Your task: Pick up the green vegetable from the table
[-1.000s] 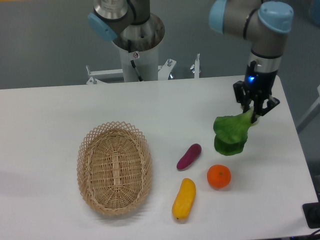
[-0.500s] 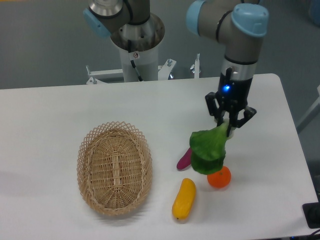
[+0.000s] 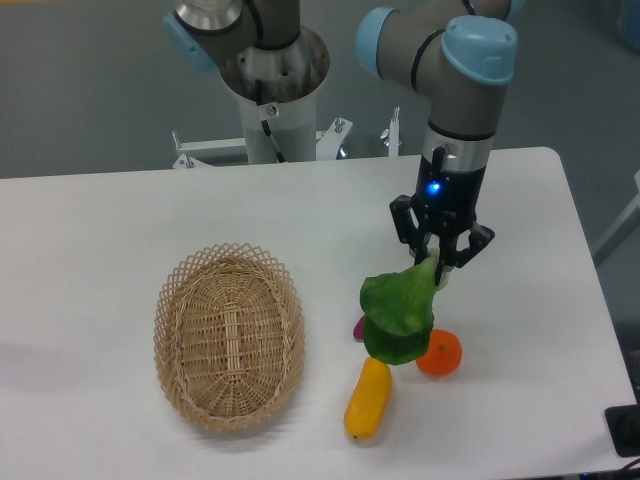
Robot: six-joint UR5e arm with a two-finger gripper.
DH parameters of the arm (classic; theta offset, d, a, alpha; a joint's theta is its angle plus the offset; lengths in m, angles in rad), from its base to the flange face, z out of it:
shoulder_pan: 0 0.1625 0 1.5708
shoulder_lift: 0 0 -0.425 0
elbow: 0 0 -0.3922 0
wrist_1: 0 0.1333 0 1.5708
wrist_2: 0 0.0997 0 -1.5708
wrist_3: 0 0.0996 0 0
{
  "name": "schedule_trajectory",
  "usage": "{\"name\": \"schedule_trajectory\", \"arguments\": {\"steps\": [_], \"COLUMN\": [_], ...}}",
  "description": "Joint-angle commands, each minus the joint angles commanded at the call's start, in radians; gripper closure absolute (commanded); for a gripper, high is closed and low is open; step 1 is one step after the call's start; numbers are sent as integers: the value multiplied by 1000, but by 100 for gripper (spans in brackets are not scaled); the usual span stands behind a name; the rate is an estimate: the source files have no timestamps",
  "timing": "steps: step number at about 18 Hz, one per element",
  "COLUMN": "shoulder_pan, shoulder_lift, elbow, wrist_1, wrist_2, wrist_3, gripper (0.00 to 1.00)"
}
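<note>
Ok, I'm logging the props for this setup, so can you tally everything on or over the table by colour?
Green: 1, the green vegetable, held in the gripper above the table
Purple: 1, the eggplant, mostly hidden
Orange: 1, the orange
Yellow: 1, the yellow fruit
Tan: 1, the wicker basket
Total: 5

No legible text, brand or number is showing anywhere. A small red-and-white sticker (image 3: 268,109) is sitting on the white cylindrical robot pedestal (image 3: 275,95), its marking too small to read.
</note>
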Motion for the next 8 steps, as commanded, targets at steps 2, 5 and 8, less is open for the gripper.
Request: {"name": "schedule_trajectory", "arguments": {"steps": [2,5,8], "shoulder_pan": [0,0,0], "shoulder_lift": [-2,-2,0], "elbow": [2,5,8], "wrist_1": [0,0,0], "wrist_2": [0,0,0], "wrist_3": [-2,-2,-2], "gripper": [65,65,65]}}
